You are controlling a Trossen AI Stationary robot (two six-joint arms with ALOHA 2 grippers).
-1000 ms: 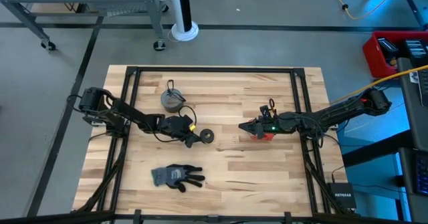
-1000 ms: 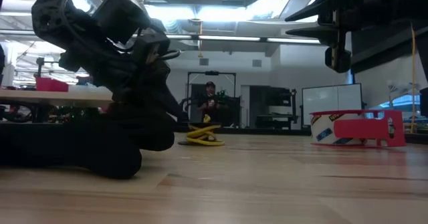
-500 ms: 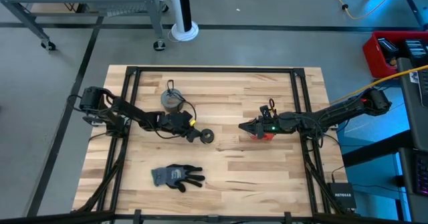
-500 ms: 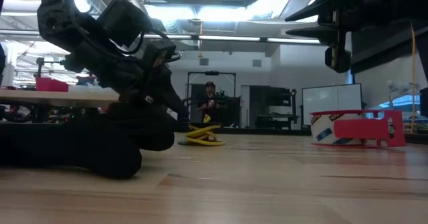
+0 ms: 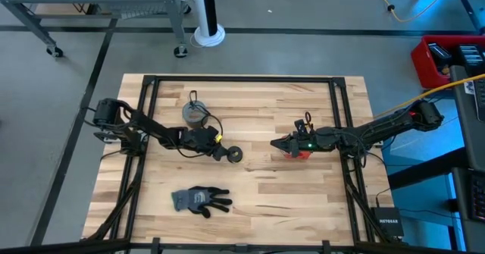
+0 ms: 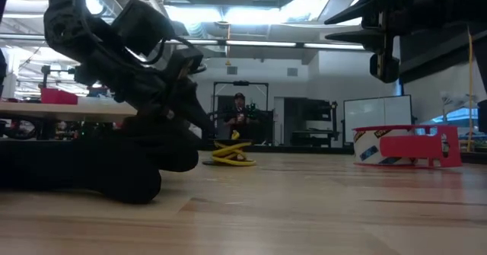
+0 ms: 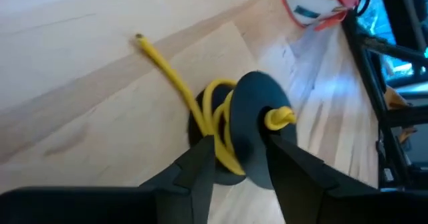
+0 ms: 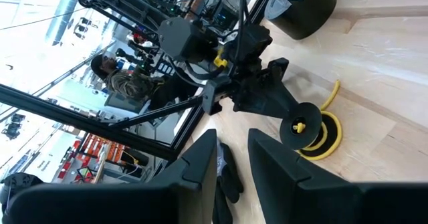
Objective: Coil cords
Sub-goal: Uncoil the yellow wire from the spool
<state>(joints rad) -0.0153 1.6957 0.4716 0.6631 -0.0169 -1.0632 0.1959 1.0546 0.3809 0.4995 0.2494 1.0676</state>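
The yellow cord [image 7: 215,120] lies coiled around a black disc part [image 7: 249,120] on the table's middle; it also shows in the high view [image 5: 233,155], the low view [image 6: 232,156] and the right wrist view [image 8: 326,142]. Its free end [image 7: 139,38] lies flat on the wood. My left gripper [image 5: 221,152] reaches in from the table's left and is part open at the black disc. My right gripper [image 5: 282,143] is open and empty, above the table beside the red tape roll [image 5: 303,151]. The black cord does not show plainly. My left gripper holds its two fingers parted at the black disc's rim [image 7: 257,158], right beside the yellow turns. It comes slanting down from the table's left. The coil's lower side rests on the table, and the yellow stub [image 7: 281,117] sticks out of the disc's middle.
A grey tape roll [image 5: 195,114] stands toward the far left, just beyond my left arm. A black glove [image 5: 200,199] lies near the front edge. The red tape roll also shows in the low view [image 6: 403,145]. A black frame [image 5: 242,79] borders the table. A person [image 6: 240,116] stands in the room behind.
My left gripper's wrist has risen a little and shifted slightly toward the far edge, still part open at the disc. The yellow coil has stayed where it was.
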